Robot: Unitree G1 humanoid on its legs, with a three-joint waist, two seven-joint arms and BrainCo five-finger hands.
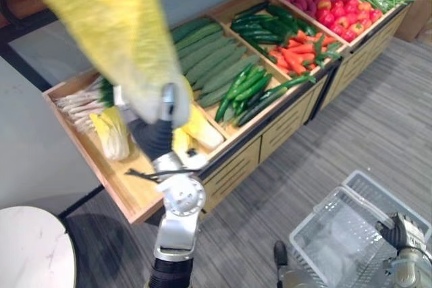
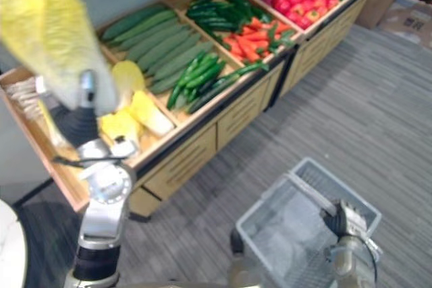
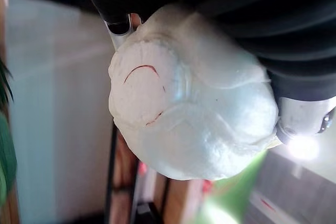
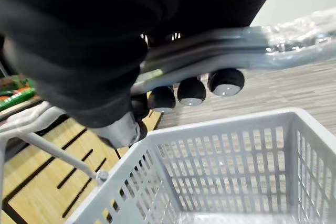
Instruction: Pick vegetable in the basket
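Note:
My left hand [image 1: 159, 130] is raised in front of the produce shelf, shut on a yellow-green napa cabbage [image 1: 121, 38] that stands leafy end up above it. In the left wrist view the cabbage's white stem end [image 3: 189, 103] sits against the palm, with a finger [image 3: 119, 27] curled beside it. Low on the right, my right hand [image 2: 341, 219] is shut on the handle [image 4: 226, 45] of the grey plastic basket [image 1: 324, 214]. Its dark fingertips [image 4: 191, 92] wrap under the bar. The basket hangs near the floor, and I see nothing inside it.
The wooden shelf [image 1: 135, 200] holds more napa cabbages [image 1: 202, 131], dark green cucumbers [image 1: 209, 55], long green peppers [image 1: 244, 89], carrots [image 1: 293, 55] and red apples [image 1: 337, 11]. A round white table [image 1: 30, 251] stands at lower left. Grey floor lies between shelf and basket.

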